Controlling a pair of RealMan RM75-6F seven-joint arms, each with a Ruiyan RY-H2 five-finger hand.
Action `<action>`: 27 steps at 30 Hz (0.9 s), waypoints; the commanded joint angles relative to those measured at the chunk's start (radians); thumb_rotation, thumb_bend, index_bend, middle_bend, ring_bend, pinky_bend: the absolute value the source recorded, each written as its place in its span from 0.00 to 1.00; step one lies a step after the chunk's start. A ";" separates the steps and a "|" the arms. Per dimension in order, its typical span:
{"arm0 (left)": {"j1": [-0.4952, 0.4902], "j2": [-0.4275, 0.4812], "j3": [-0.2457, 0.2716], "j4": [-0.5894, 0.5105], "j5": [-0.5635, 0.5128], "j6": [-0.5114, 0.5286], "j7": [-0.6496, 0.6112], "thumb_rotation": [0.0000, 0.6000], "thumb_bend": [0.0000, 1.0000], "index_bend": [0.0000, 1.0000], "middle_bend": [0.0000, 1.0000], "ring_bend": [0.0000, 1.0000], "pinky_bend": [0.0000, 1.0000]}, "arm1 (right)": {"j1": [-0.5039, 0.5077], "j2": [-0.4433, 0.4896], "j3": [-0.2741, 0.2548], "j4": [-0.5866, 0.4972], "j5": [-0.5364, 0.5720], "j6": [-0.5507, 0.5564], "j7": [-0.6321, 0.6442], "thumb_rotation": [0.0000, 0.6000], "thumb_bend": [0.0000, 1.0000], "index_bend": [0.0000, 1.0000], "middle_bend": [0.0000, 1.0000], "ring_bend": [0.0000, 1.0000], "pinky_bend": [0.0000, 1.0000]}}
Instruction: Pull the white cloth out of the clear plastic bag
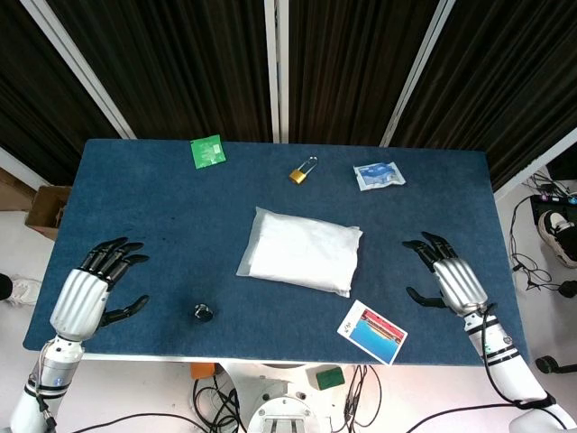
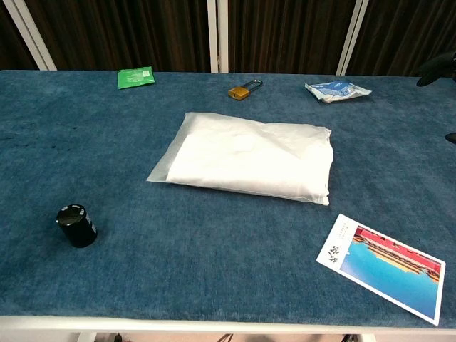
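A clear plastic bag (image 1: 302, 250) (image 2: 249, 157) lies flat in the middle of the blue table, with the folded white cloth (image 2: 263, 160) inside it. My left hand (image 1: 90, 289) hovers over the table's near left part, fingers spread, holding nothing. My right hand (image 1: 451, 275) is at the near right, also spread and empty; in the chest view only dark fingertips (image 2: 436, 70) show at the right edge. Both hands are well apart from the bag.
A small black canister (image 1: 202, 313) (image 2: 76, 226) sits near the left front. A postcard (image 1: 372, 331) (image 2: 385, 267) lies at the front right. At the back are a green packet (image 1: 208, 151), a brass padlock (image 1: 301, 171) and a blue-white packet (image 1: 379, 175).
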 commanded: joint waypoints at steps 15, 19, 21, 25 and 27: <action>0.004 -0.032 0.025 0.005 -0.005 -0.021 -0.008 1.00 0.17 0.30 0.22 0.15 0.21 | 0.081 -0.183 0.101 0.118 0.366 -0.163 -0.306 1.00 0.23 0.33 0.20 0.00 0.14; 0.006 -0.036 0.028 0.011 -0.008 -0.021 -0.014 1.00 0.17 0.30 0.22 0.15 0.21 | 0.130 -0.297 0.130 0.198 0.453 -0.198 -0.385 1.00 0.24 0.33 0.17 0.00 0.14; 0.006 -0.037 0.029 0.014 -0.009 -0.021 -0.016 1.00 0.17 0.30 0.22 0.15 0.21 | 0.153 -0.354 0.147 0.238 0.488 -0.206 -0.413 1.00 0.25 0.33 0.17 0.00 0.14; 0.010 -0.036 0.030 0.020 -0.017 -0.019 -0.024 1.00 0.17 0.30 0.22 0.15 0.21 | 0.193 -0.455 0.171 0.308 0.532 -0.209 -0.460 1.00 0.25 0.34 0.16 0.00 0.14; 0.012 -0.034 0.030 0.023 -0.019 -0.017 -0.028 1.00 0.17 0.30 0.22 0.15 0.21 | 0.212 -0.500 0.185 0.341 0.548 -0.211 -0.473 1.00 0.25 0.34 0.16 0.00 0.14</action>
